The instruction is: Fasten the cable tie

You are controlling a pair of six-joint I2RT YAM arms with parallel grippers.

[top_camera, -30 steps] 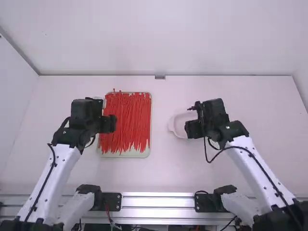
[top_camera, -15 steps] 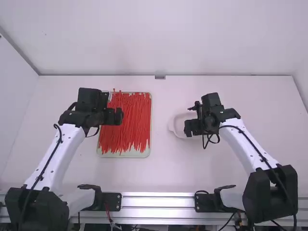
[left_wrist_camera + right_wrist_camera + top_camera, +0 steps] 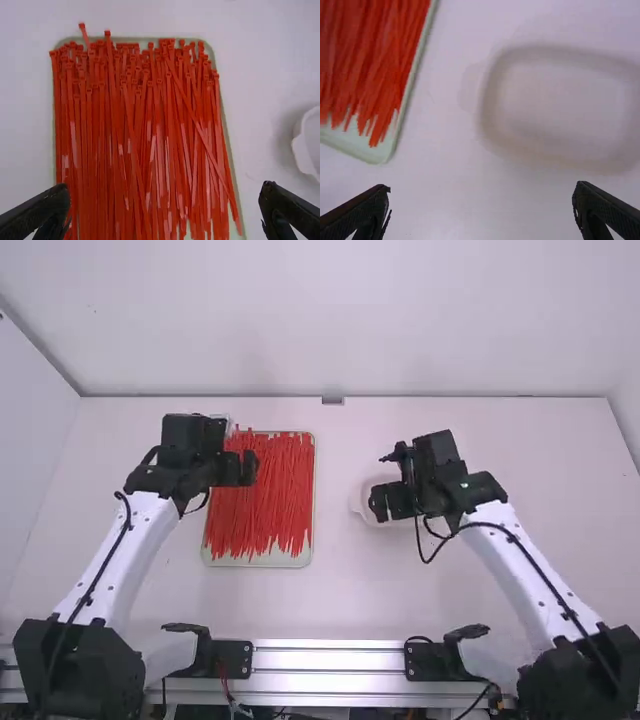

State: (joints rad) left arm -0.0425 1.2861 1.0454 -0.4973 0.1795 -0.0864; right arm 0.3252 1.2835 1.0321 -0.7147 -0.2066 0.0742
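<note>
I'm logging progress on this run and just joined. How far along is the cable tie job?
Nothing looks done: the red cable ties all lie loose in their tray, none looped. In hand: the left gripper hovers open over the pile, holding nothing; the right gripper is open and empty by the white dish. Left: pick one tie, thread its tail through its head, pull tight.

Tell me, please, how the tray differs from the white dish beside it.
The tray is a flat rectangle with a pale rim; the dish is white, rounder, with a raised wall. The tray is full of red cable ties; the dish looks empty. In the high view the tray lies left of the middle, the dish right of it. Both rest on the white table.
</note>
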